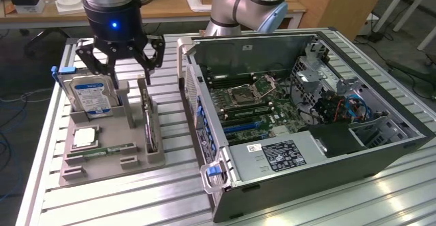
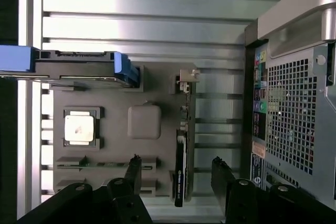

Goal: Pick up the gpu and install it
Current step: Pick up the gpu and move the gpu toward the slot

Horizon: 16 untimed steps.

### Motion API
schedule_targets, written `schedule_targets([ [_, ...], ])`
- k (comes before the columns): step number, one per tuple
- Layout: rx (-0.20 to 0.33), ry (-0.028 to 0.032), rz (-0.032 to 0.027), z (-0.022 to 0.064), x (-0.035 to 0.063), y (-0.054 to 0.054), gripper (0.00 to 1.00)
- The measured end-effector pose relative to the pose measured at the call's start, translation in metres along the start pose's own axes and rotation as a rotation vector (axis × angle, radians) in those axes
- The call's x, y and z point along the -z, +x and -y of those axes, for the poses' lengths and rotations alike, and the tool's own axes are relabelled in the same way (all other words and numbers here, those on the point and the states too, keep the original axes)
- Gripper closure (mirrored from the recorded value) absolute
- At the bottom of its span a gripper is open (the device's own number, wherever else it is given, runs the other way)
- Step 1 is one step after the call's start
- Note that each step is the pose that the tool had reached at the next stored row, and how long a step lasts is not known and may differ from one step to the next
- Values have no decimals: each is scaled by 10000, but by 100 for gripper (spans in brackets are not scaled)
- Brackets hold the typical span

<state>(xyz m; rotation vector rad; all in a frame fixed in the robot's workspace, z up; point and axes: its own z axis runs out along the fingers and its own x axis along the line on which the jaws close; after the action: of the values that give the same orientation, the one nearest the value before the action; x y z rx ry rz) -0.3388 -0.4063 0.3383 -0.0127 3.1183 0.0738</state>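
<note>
- Gripper (image 2: 177, 160) sits nearest my wrist view: jaws wide apart, holding nothing, hovering with the gpu (image 2: 179, 182) lined up between them.
- From the exterior view's left: hard drive (image 1: 92, 97), then the gpu on edge in a slot of the grey tray (image 1: 102, 167), then the open PC case (image 1: 307, 149).
- The gpu is a thin dark card, silvery bracket at one end.
- My guess: light, stiff, fragile (bare board). Pinch the flat faces mid-length.
</note>
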Motion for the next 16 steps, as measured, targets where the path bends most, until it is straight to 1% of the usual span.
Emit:
schedule_targets([
  [11, 1, -1, 0, 13, -128, -17, 35],
  [16, 0, -3, 2, 15, -158, -64, 35],
])
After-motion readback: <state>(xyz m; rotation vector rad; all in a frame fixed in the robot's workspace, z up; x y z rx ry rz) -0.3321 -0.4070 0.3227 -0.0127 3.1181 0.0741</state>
